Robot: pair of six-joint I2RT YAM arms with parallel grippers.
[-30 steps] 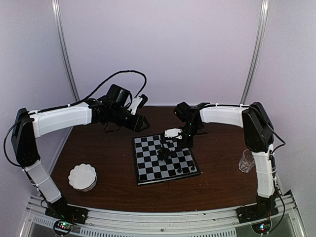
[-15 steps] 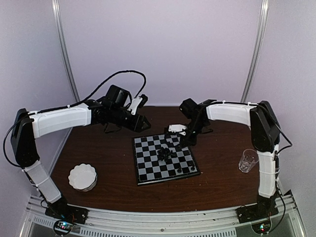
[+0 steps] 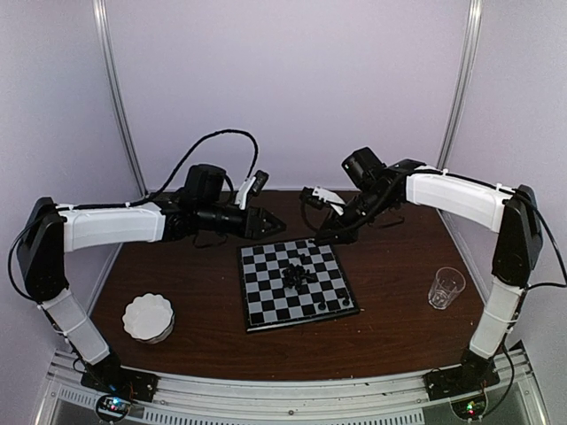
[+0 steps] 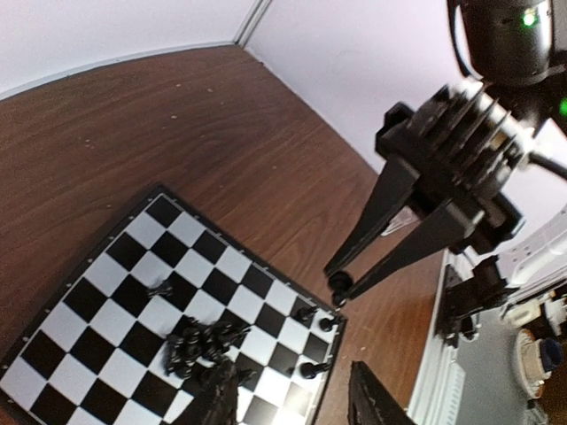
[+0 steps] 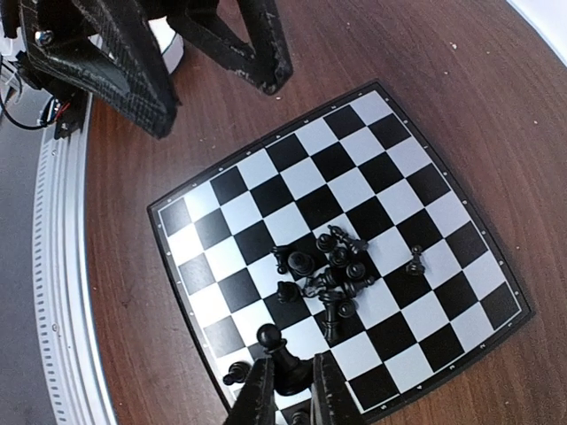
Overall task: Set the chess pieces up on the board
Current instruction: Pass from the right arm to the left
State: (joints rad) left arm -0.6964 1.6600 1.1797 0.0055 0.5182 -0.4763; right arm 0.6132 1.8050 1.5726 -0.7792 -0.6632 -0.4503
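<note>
My right gripper (image 5: 292, 372): clenched on a pawn (image 5: 270, 338), lower centre, over the board (image 5: 306, 173). Next: pass it to the left gripper. My left gripper (image 4: 291, 372): released, empty.

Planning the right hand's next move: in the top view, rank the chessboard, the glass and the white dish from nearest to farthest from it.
1. Chessboard, mid-table, next to the right hand.
2. Glass, right side.
3. White dish, near left.
</note>
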